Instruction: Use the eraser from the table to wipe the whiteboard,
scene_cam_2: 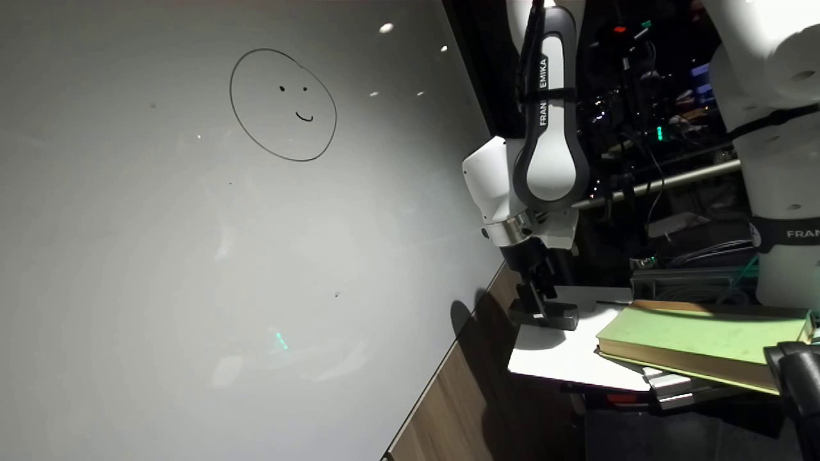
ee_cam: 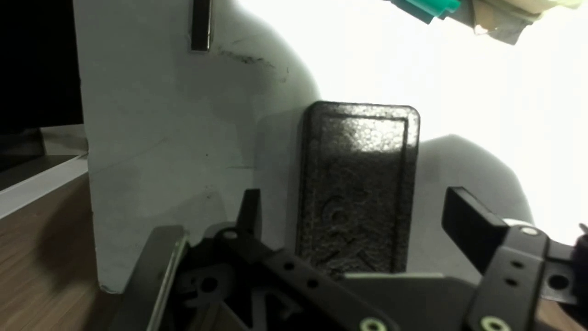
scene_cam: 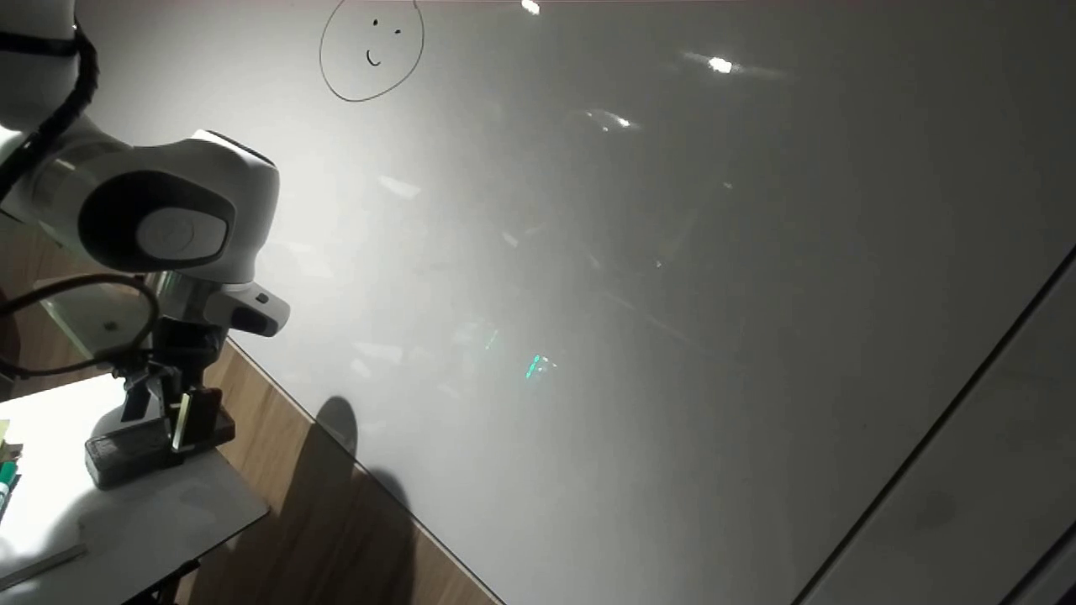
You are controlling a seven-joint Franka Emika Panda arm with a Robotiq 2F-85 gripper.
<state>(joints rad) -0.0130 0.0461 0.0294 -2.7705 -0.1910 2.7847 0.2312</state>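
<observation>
The dark grey eraser (ee_cam: 360,174) lies flat on the white table (ee_cam: 174,115) in the wrist view. It also shows in both exterior views (scene_cam: 126,454) (scene_cam_2: 564,316). My gripper (ee_cam: 353,207) is open, with one finger on each side of the eraser and a visible gap on both sides. In both exterior views the gripper (scene_cam: 187,420) (scene_cam_2: 538,301) is low over the table, at the eraser, and hides part of it. The large whiteboard (scene_cam: 630,294) (scene_cam_2: 160,256) stands beside the table and carries a smiley-face drawing (scene_cam_2: 304,118).
A thick green book (scene_cam_2: 698,333) lies on the table. A green marker (scene_cam: 7,473) and a thin metal strip (scene_cam: 42,567) also lie there. Wood panelling (scene_cam: 277,454) runs below the whiteboard. A second white robot arm (scene_cam_2: 778,186) stands behind the book.
</observation>
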